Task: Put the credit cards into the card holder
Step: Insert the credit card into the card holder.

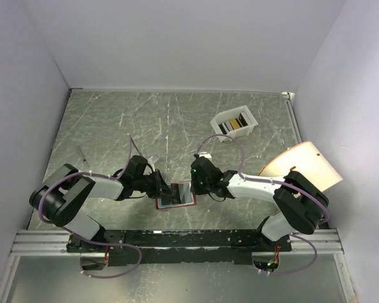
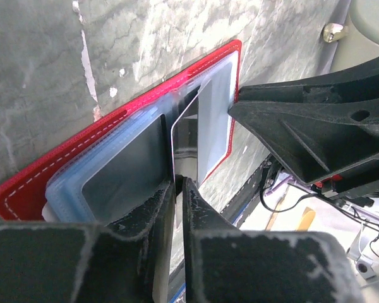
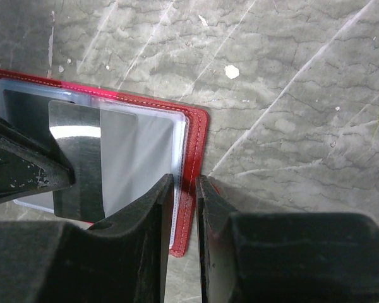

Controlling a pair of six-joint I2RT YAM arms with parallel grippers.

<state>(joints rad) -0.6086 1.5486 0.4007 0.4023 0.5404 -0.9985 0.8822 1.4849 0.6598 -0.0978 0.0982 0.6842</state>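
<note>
The red card holder (image 1: 177,201) lies open on the table between both arms, its pale blue-grey pockets facing up (image 2: 107,170). My left gripper (image 2: 179,180) is shut on a glossy dark-grey credit card (image 2: 192,142). It holds the card on edge, with the far end at the holder's pockets. In the right wrist view the card (image 3: 95,164) stands over the open holder (image 3: 196,139). My right gripper (image 3: 186,180) is part open at the holder's red right edge. More credit cards lie in a white box (image 1: 235,123).
The white open-topped box stands at the back right of the table. A pale orange-edged fan-shaped sheet (image 1: 303,165) lies at the right wall. The black rail (image 1: 177,238) with both arm bases runs along the near edge. The two grippers are close together over the holder.
</note>
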